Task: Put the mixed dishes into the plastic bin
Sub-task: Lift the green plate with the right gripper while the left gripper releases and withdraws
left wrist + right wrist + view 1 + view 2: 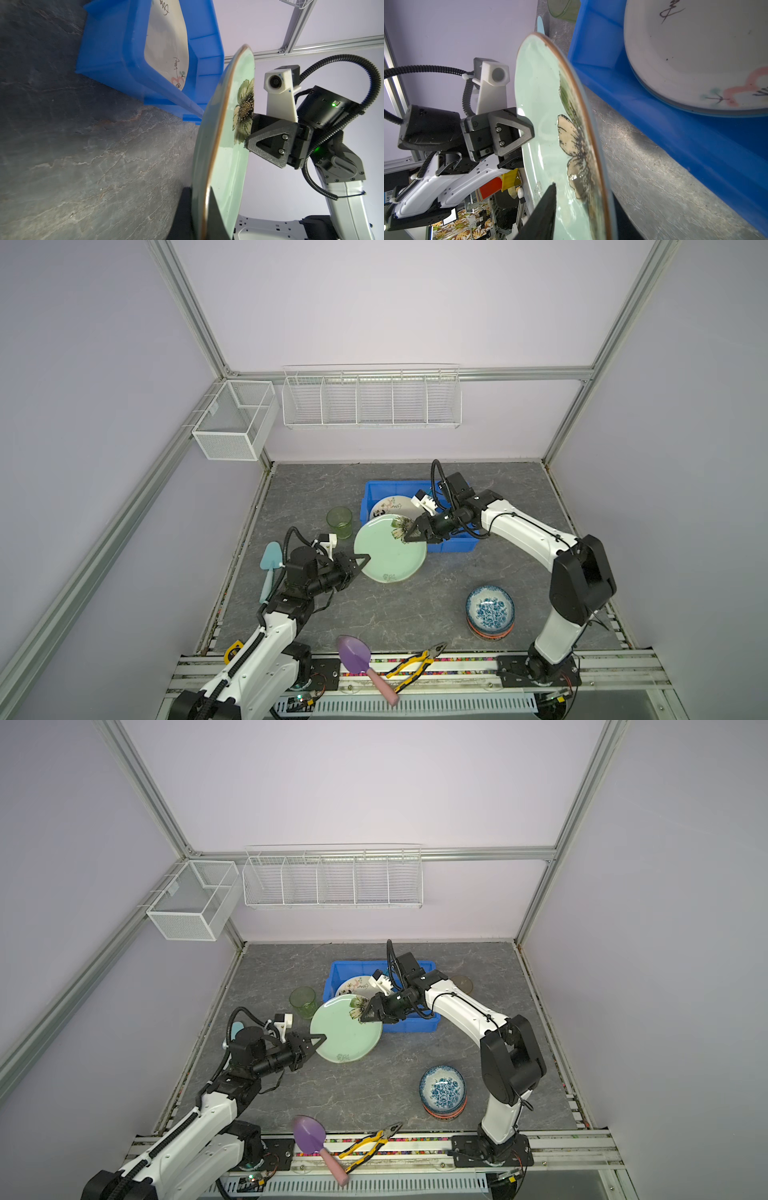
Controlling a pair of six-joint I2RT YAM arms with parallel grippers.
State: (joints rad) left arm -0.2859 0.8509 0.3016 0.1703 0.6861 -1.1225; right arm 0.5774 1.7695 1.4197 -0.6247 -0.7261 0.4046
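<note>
- Your pale green plate (388, 549) hangs between the two arms, apparently clear of the table (374, 614), with its far edge just at the near-left corner of the blue bin (453, 546).
- The left gripper (365, 558) is clamped on the plate's near-left rim. The right gripper (409, 533) straddles the opposite rim at the painted flower, one finger on the face and one beneath, but you cannot tell from these views whether its pads are biting.
- Biggest risk, in my judgement: you let go with the left before the right has a firm hold. Then a glossy plate pinched only at its edge sags, pivots or slides out.
- With both arms clamped on one rigid plate, any mismatch in their motion could twist it out of a grip (rim holds give little margin).
- The green tumbler (339, 521) stands just beside the plate's far-left edge, so a swing that way could knock it over.
- A cream plate (388, 506) already lies in the bin, and the incoming rim could catch the bin's lip or land hard on it.
- The plate is round, so it has no true long axis. Its face points up, roughly level, flower end towards the bin, and the line between the two grips runs diagonally from near-left to far-right.
</note>
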